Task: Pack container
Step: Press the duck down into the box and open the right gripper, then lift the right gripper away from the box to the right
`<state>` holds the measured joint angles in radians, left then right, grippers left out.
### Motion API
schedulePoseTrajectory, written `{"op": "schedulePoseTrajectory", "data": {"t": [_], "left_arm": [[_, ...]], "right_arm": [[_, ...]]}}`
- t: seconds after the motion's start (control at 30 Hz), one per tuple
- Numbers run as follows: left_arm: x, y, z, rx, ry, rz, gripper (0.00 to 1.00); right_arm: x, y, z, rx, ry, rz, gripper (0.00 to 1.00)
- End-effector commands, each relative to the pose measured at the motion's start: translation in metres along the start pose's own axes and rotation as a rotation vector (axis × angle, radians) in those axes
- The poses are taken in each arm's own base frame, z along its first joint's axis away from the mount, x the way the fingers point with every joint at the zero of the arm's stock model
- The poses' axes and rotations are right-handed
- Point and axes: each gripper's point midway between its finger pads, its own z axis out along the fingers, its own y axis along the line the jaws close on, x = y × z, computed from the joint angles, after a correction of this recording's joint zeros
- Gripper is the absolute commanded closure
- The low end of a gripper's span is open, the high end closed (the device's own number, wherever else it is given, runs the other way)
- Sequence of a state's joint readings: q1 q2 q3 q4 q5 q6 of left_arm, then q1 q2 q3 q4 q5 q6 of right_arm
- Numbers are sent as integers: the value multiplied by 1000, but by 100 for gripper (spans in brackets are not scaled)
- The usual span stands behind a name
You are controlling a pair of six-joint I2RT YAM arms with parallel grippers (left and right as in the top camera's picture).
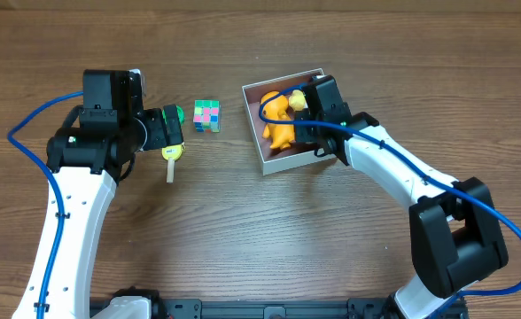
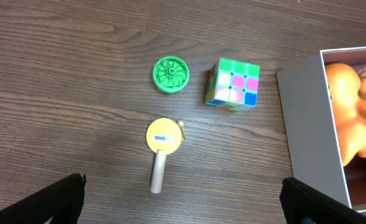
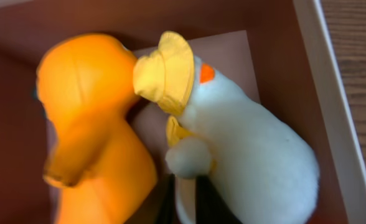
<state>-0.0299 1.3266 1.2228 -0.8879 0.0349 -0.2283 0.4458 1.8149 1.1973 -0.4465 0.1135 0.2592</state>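
Observation:
The container [image 1: 252, 131] is a shallow white box with a pinkish-brown inside, right of centre. It holds an orange toy [image 1: 278, 128]. My right gripper [image 1: 318, 105] is down inside the container. In the right wrist view it [image 3: 184, 200] is shut on a white bit of a white plush duck [image 3: 251, 162] with a yellow hat, beside the orange toy [image 3: 89, 124]; the box's white wall [image 3: 335, 124] is at the right. My left gripper [image 2: 183, 205] is open and empty, hovering above the table left of the container's wall [image 2: 307, 124].
A colourful puzzle cube [image 1: 207, 115] [image 2: 234, 83], a green ridged disc [image 2: 170, 74] and a yellow round piece on a pale stick [image 1: 171, 158] [image 2: 164, 140] lie on the wooden table left of the box, under the left gripper.

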Motion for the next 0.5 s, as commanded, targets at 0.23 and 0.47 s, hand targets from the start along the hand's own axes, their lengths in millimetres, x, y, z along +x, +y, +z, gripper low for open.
{"op": "schedulePoseTrajectory", "data": {"t": [0.23,0.47], "left_arm": [[-8,-1,-3,14,-14,13,0],[-7,-1,-3,14,-10,13,0]], "right_arm": [[-75,12,-125,-75,-139,24,86],[-45,-77,-99,87,18,197,96]]}}
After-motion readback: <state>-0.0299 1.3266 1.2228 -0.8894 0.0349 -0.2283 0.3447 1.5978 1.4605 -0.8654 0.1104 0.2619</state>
